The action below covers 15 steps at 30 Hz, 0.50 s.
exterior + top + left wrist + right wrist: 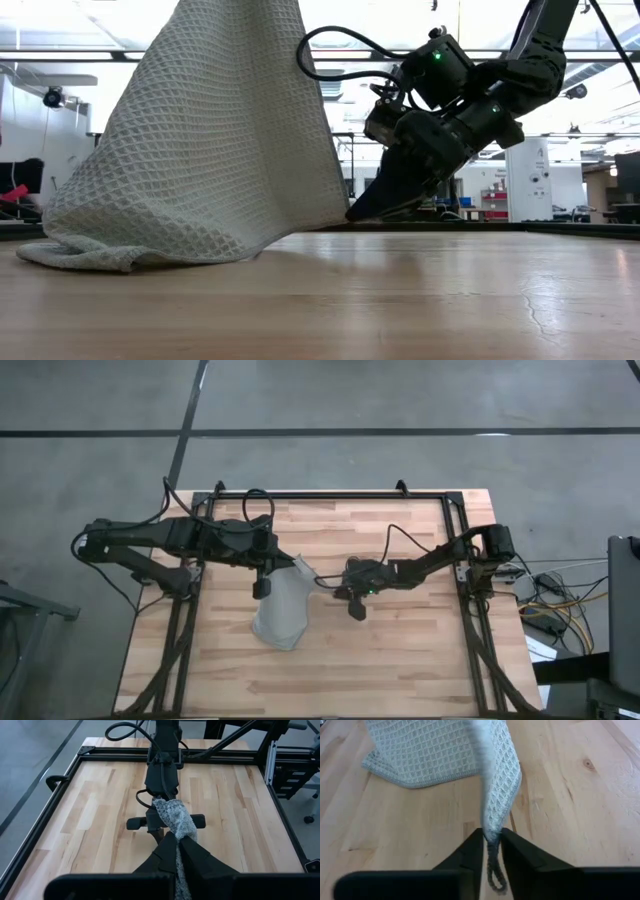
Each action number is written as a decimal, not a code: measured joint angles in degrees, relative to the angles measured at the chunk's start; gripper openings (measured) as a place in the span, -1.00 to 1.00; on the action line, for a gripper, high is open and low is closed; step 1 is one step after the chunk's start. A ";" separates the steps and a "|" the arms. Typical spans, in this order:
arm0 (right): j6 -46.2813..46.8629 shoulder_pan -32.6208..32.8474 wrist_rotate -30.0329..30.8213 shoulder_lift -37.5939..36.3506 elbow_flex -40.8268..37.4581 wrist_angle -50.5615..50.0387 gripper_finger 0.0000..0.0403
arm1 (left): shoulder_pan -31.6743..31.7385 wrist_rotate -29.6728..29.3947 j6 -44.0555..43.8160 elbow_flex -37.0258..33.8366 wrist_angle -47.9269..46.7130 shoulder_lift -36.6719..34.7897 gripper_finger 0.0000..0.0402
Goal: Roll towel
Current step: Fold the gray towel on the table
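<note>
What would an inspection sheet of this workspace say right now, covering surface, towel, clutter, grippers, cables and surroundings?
Surface: wooden table, framed by dark rails.
Job's things: towel lifted, unrolled, lower edge bunched on the table.
Clutter: nothing seen.
Grippers: left gripper shut on a raised towel corner; right gripper low by the table, fingers closed around another corner.
Cables: black loops on both arms; loose bundle off the table's right edge.
Surroundings: grey floor; open workshop behind.

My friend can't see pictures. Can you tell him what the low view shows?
A grey waffle-weave towel hangs lifted, its lower edge bunched on the wooden table. Beside it, the right end effector pinches a bottom corner just above the tabletop, with a bright room behind.
</note>
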 joint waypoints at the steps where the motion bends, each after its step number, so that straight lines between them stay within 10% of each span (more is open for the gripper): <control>1: 0.00 0.00 0.00 0.00 0.00 0.00 -0.81 | -0.02 0.00 0.00 0.00 0.00 0.00 -0.97; 15: -0.29 0.00 0.00 -0.19 0.00 0.69 -0.96 | -0.01 0.00 -0.04 0.00 0.00 0.00 -0.97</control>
